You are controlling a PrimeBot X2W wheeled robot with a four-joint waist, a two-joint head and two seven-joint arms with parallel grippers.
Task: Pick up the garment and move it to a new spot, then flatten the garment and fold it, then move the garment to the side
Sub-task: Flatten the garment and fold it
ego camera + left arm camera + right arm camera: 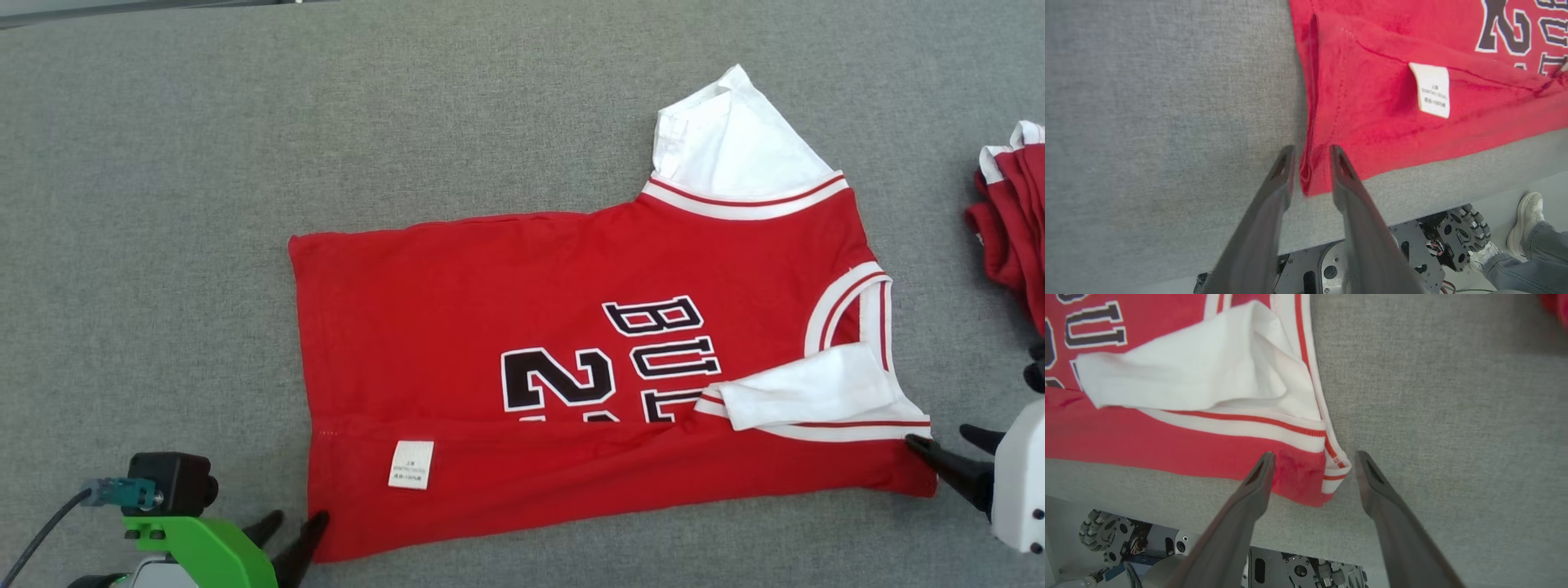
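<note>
The garment [490, 327] is a red jersey with black lettering and white sleeves, spread flat on the grey table [163, 245]. Its near long edge is folded up over the lettering, showing a white care label [411, 464]. My left gripper [298, 518] sits at the near left corner. In the left wrist view its fingers [1286, 163] stand slightly apart, with the garment's corner [1312, 179] lying between them. My right gripper [939, 434] is open at the near right corner. In the right wrist view the striped corner [1331, 473] rests on the table between the spread fingers [1263, 469].
A pile of red and white clothes [1012, 229] lies at the table's right edge. The table's front edge runs just behind both grippers, with my wheeled base [1412, 253] below it. A person's shoe and trouser leg [1527, 220] show on the floor.
</note>
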